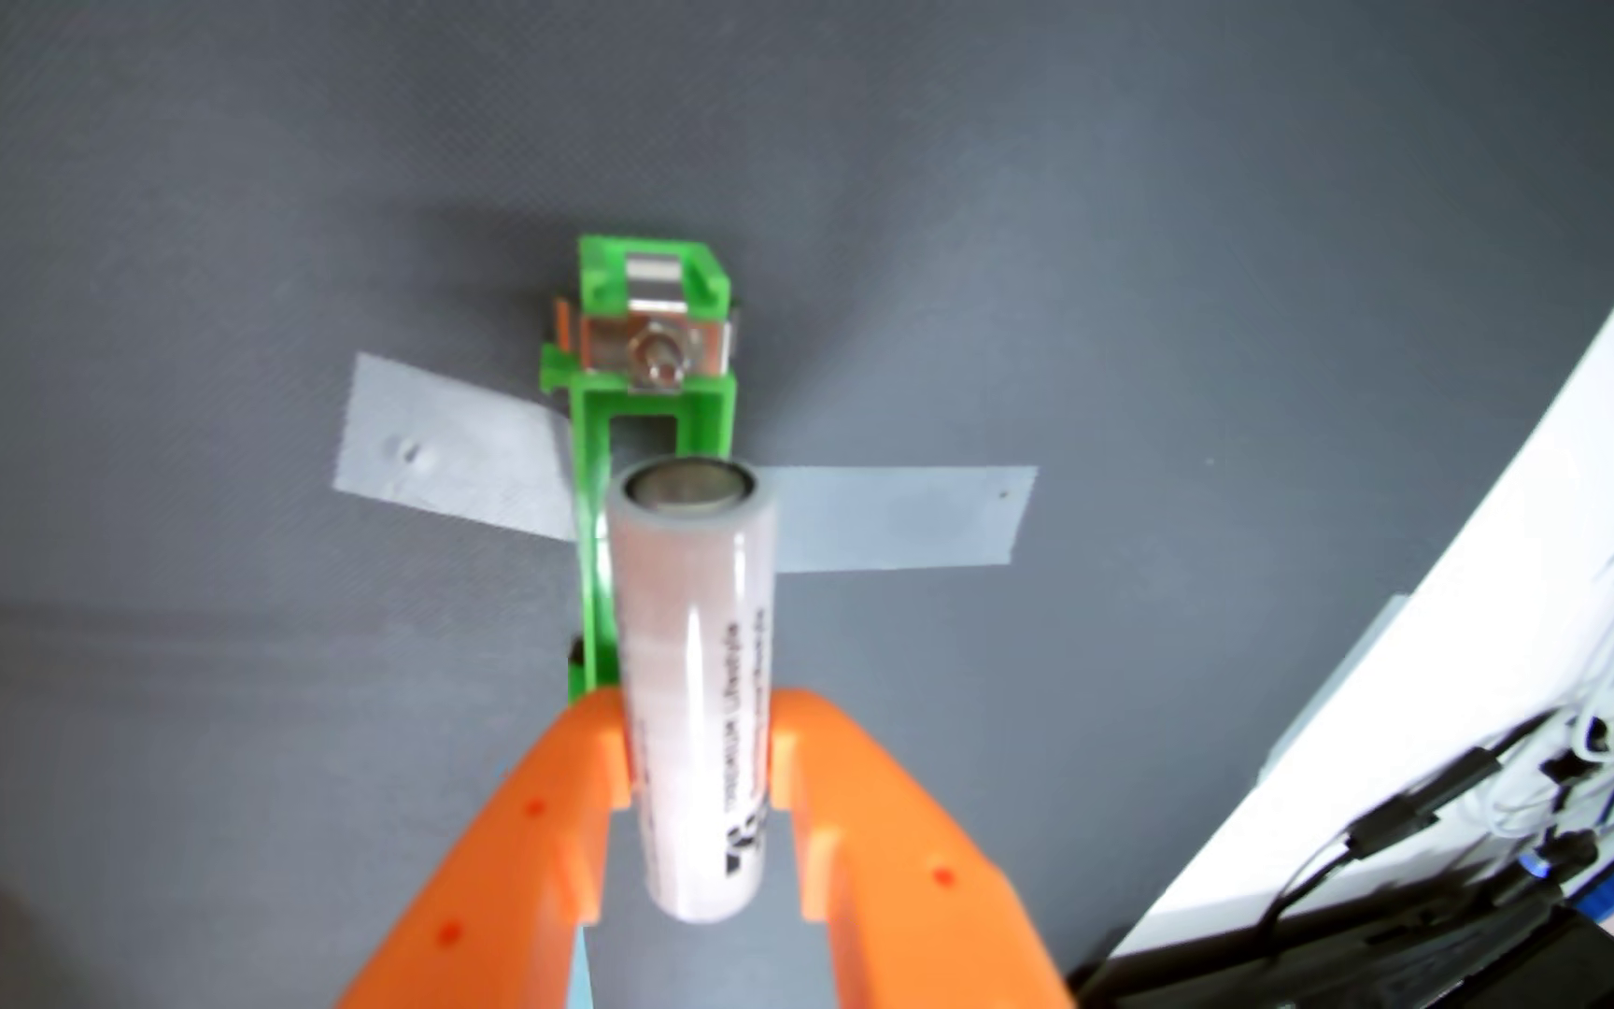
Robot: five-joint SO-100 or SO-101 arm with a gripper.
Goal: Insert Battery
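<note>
Right now the battery (pixel 694 679) sits clamped between my hand's (pixel 698 766) orange fingers (pixel 580 776), gripped near its lower half so the far end stays free to lead in. It hangs lengthwise over the green holder (pixel 653 330), lined up with its slot. Grey tape (pixel 454 451) on both sides of the holder pins it to the tabletop (pixel 201 243), so it shouldn't slide when I press down.

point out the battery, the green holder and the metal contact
battery (pixel 692 669), wrist view, middle of its white wrap
green battery holder (pixel 595 543), wrist view, its left side wall
metal contact (pixel 658 351), wrist view, the plate's centre
</note>
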